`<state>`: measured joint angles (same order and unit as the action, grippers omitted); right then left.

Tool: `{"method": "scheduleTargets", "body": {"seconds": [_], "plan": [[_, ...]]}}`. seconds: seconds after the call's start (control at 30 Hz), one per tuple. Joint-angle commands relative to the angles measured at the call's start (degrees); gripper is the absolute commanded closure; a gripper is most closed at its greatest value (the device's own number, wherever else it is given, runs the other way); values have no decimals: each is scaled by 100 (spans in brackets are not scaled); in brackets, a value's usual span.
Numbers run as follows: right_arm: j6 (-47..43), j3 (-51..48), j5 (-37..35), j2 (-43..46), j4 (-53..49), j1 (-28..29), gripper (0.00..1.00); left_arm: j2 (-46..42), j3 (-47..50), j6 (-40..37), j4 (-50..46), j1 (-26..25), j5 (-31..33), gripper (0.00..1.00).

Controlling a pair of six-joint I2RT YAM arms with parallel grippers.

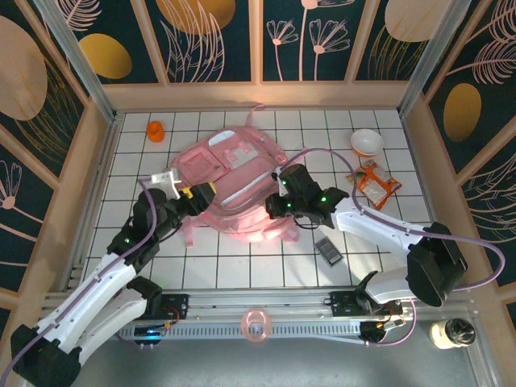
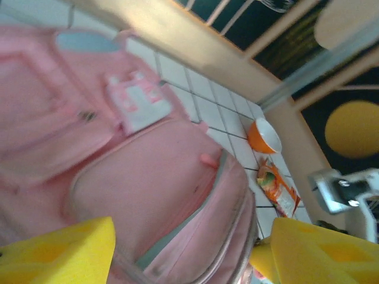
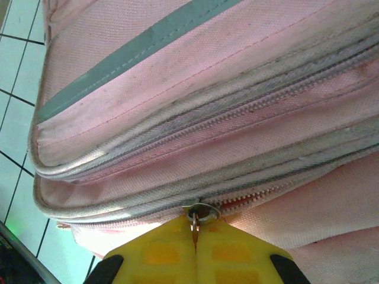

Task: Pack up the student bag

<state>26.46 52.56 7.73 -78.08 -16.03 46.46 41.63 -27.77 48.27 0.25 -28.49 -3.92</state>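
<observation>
**Tabletop** point(image 1: 242, 270): white glazed tiles with a dark grout grid, running flat under and around both claws. It looks hard and slick, so I judge anything tugged here is likely sliding unless steadied.

**Student bag** point(image 1: 234, 173): lying flat between the two claws, pockets facing up. The cloth is soft pink weave with paler pocket panels, a grey-green stripe and rounded corners. Several zipper tracks are stacked along the side wall. It is sagging rather than standing, which is probably keeping the side zippers within reach.

**Left claw** point(image 2: 183, 257): blocky yellow pads standing wide apart and gripping nothing, hovering over the bag's left edge with pink cloth under the gap. My reading is that it is waiting to press or catch the fabric while the other side pulls.

**Right claw** point(image 3: 195, 248): pads pressed together, pinching the zipper pull point(image 3: 200, 213) against the bag's right side wall. Opening a compartment likely comes before any loading.

**Loose items**
- A smooth round bowl point(image 1: 367, 143) and a crinkly orange snack packet point(image 1: 375, 184) are sitting beyond and to the right of the right claw, well apart from it.
- A dark flat gadget point(image 1: 328, 251) is lying behind the right claw, toward the arm bases.
- A small orange cup point(image 1: 156, 131) is standing well beyond the left claw.

**Zipper pull**: a small metal ring and tab, riding the lowest track right at the pad tips. I cannot tell whether the track is parting.
</observation>
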Motion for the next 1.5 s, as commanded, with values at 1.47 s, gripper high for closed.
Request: {"method": "scheduleTargets", "body": {"seconds": [1.47], "plan": [[868,764,-254,-1800,1922,1255,100,1570,-335,4548,-233,28,-329,35]]}}
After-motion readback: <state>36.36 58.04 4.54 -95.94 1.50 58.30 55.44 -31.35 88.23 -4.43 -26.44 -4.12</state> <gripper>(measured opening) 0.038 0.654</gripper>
